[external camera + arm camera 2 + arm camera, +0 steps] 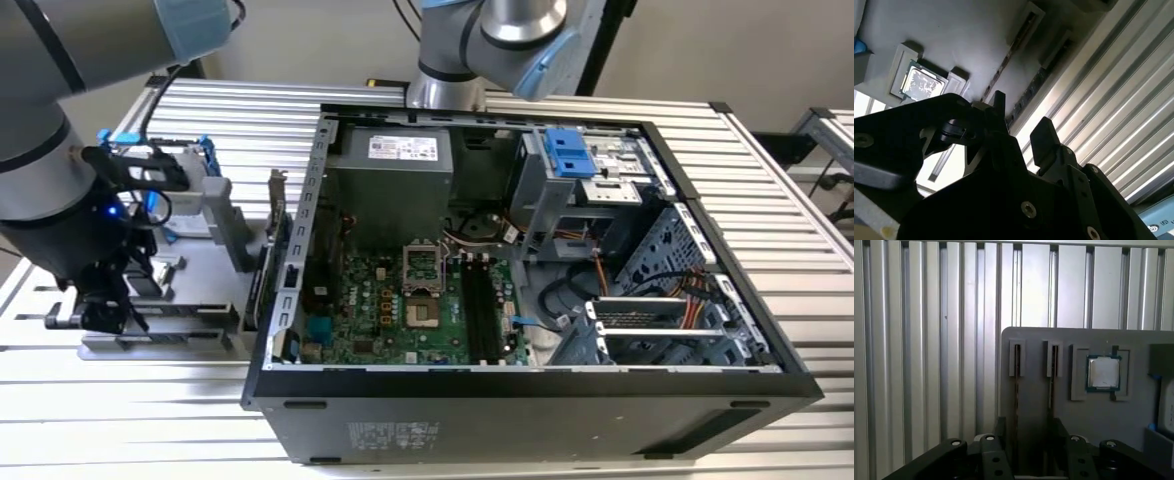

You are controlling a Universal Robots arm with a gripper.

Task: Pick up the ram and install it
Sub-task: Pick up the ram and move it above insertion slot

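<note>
Two ram sticks, thin and dark, stand on edge in slots of a grey tray [1034, 345]: one ram [1016, 385] and a second ram [1053, 375]. Both also appear in the second wrist view, one ram [1006, 62] beside the other [1036, 87]. My gripper [1028, 432] hangs low over the tray, open, its black fingers [999, 427] straddling the line of the sticks without gripping either. The second wrist view shows the gripper [1021, 120] with a clear gap between its fingertips. In the exterior view the gripper [100, 310] is over the tray [187, 335], on the exterior view's left of the computer case.
A square silver processor chip [1103, 373] lies in a tray pocket beside the sticks. The open computer case [534, 385] holds a motherboard with black memory slots [481, 300]. A blue-trimmed drive frame [154, 170] stands behind the tray. A second arm [494, 40] rises behind the case.
</note>
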